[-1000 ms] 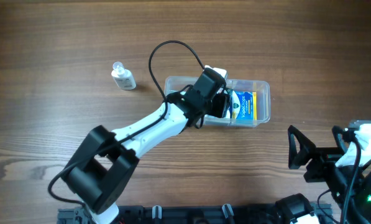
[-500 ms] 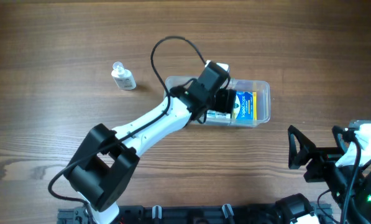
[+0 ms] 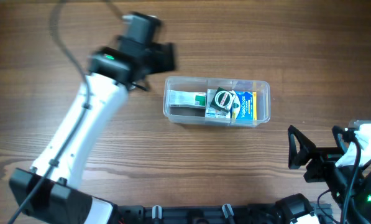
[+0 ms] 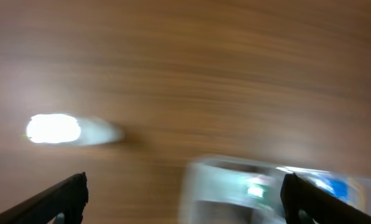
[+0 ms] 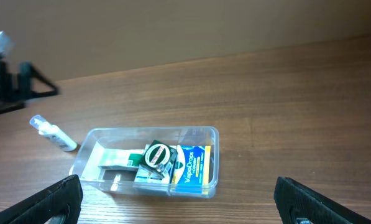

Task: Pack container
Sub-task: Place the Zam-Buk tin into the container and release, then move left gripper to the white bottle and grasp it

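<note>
The container is a clear tub at mid-table. Inside it lie a white-and-green box, a small dark-green box and a blue-and-yellow VapoDrops box. My left gripper hovers up and to the left of the tub, open and empty. Its blurred wrist view shows the container at the lower right and a small clear bottle at the left. My right gripper stands open and empty at the lower right, facing the container.
The small clear bottle lies on the wood to the left of the tub; my left arm hides it in the overhead view. A black cable rises from that arm at the top edge.
My left gripper has opened wide, come out of the container and swung up and to the left. The small dark-green box now lies uncovered in the tub. The right arm has not moved.
</note>
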`<control>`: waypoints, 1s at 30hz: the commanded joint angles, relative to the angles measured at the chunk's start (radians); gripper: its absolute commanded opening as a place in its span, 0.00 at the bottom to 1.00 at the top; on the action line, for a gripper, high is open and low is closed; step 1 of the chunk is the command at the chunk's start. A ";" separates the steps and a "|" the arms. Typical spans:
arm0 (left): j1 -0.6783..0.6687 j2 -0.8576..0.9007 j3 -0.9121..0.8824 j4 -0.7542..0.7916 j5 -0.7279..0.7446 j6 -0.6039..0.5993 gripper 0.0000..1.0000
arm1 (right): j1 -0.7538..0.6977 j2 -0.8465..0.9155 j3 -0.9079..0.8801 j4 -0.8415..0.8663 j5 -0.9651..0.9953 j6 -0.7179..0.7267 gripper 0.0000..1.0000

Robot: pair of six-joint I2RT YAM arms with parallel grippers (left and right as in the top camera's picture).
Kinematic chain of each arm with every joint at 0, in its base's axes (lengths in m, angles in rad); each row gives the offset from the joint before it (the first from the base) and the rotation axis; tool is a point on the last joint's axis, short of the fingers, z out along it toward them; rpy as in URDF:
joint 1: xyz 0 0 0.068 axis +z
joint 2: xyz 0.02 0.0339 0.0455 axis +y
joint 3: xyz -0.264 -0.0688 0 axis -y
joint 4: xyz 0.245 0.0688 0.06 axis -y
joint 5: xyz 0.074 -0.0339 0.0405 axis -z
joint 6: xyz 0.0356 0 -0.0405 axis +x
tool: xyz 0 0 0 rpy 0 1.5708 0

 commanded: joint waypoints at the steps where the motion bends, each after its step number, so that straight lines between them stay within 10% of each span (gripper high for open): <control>1: 0.224 0.036 0.004 -0.023 0.066 0.141 0.98 | -0.004 0.001 0.000 0.003 0.013 0.002 1.00; 15: 0.330 0.233 0.004 0.009 0.183 0.330 0.91 | -0.004 0.001 0.000 0.003 0.013 0.001 1.00; 30: 0.259 0.290 0.004 0.039 0.197 0.443 0.44 | -0.004 0.001 0.000 0.003 0.013 0.002 1.00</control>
